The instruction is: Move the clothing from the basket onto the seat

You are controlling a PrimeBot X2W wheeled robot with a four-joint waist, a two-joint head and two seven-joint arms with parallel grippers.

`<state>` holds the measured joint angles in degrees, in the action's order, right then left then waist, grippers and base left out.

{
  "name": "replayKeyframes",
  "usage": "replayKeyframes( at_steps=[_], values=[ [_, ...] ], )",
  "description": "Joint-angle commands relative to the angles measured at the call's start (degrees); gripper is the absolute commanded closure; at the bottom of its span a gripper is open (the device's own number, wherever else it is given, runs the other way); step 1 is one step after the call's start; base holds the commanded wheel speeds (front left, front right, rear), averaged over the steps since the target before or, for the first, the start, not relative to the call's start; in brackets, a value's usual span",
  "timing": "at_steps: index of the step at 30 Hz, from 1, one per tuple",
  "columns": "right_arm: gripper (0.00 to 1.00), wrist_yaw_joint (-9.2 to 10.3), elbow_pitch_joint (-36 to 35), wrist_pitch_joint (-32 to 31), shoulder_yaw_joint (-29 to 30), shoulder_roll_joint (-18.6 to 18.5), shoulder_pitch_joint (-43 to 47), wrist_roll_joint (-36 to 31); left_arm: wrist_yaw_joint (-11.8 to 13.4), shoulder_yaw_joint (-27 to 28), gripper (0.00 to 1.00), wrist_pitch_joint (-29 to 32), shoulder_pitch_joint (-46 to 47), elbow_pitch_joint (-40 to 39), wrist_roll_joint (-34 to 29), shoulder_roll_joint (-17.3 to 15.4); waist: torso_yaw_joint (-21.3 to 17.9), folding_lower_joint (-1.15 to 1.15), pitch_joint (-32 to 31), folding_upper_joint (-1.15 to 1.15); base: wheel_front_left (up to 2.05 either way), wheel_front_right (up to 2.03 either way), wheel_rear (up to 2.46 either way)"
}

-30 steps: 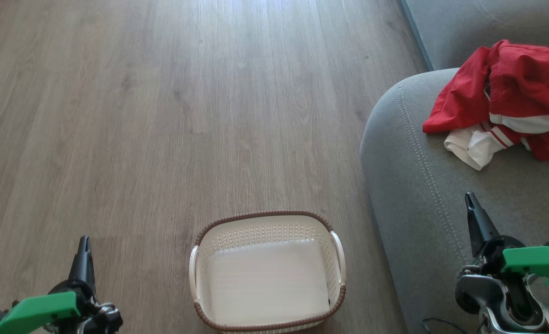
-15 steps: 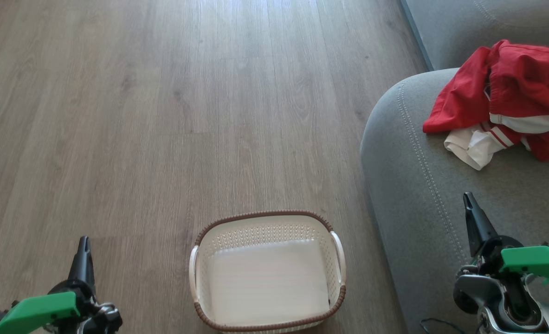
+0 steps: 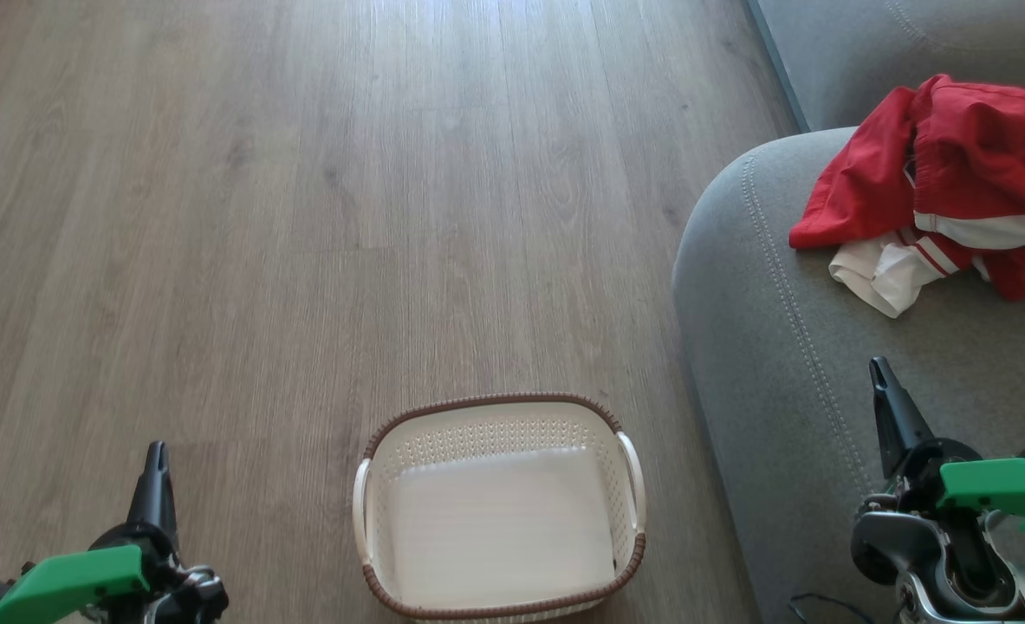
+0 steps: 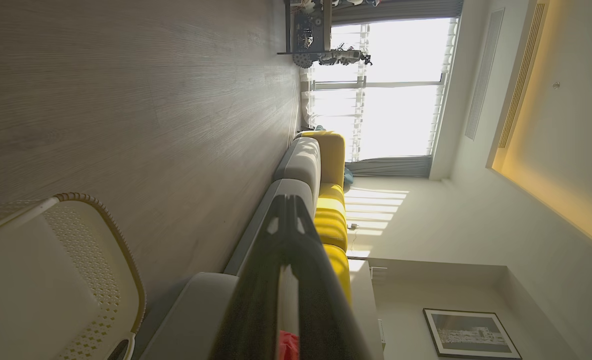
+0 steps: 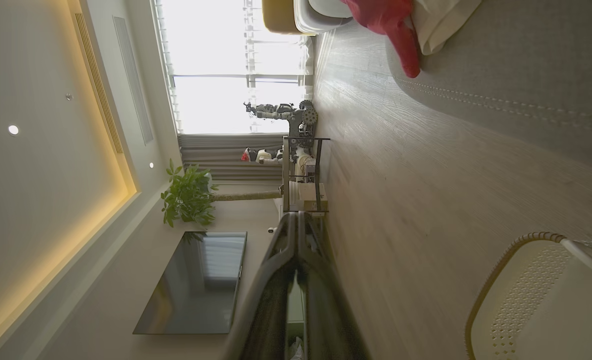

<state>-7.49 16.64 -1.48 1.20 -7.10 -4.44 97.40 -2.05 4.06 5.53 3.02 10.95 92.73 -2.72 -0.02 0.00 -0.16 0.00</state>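
The red clothing (image 3: 954, 182) with white trim lies crumpled on the grey seat (image 3: 781, 347) at the right; its red edge (image 5: 396, 35) also hangs at the top of the right wrist view. The white basket (image 3: 499, 511) with a brown rim stands on the floor at bottom centre, with nothing inside; parts of it show as the basket (image 4: 50, 280) and the basket (image 5: 541, 300) in the wrist views. My left gripper (image 3: 157, 455) is shut, empty, left of the basket. My right gripper (image 3: 878, 373) is shut, empty, over the seat's front part, well short of the clothing.
Wide wood floor (image 3: 304, 217) stretches ahead and to the left. Another grey seat section of the sofa lies at top right. Yellow cushions (image 4: 331, 210) run along the sofa. A shelf rack (image 5: 301, 175), a plant (image 5: 188, 197) and a dark screen (image 5: 195, 282) stand by the far wall.
The right gripper has shifted only slightly; everything else is still.
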Motion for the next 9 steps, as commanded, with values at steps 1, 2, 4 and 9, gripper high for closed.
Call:
replayKeyframes(
  at_steps=[1, 2, 4, 9],
  values=[
    [1.00, 0.00, -2.2, 0.3, -1.5, -1.0, -2.7, 0.8, -0.5, 2.0, 1.00, 0.4, 2.8, -2.1, -0.1, -0.6, 0.0, 0.00, 0.0, 0.00, 0.00, 0.00, 0.00],
    [1.00, 0.00, -2.2, 0.4, -1.5, -1.1, -2.7, 0.8, -0.5, 2.0, 1.00, 0.4, 2.8, -2.1, -0.1, -0.6, 0.0, 0.00, 0.0, 0.00, 0.00, 0.00, 0.00],
    [1.00, 0.00, -2.3, 0.5, -1.7, -1.2, -2.7, 1.0, -0.5, 2.0, 1.00, 0.4, 2.8, -2.1, -0.1, -0.6, 0.0, 0.00, 0.0, 0.00, 0.00, 0.00, 0.00],
    [1.00, 0.00, -2.3, 0.9, -2.1, -1.5, -2.7, 1.3, -0.5, 2.0, 1.00, 0.4, 2.8, -2.2, -0.1, -0.6, 0.0, 0.00, 0.0, 0.00, 0.00, 0.00, 0.00]
  ],
)
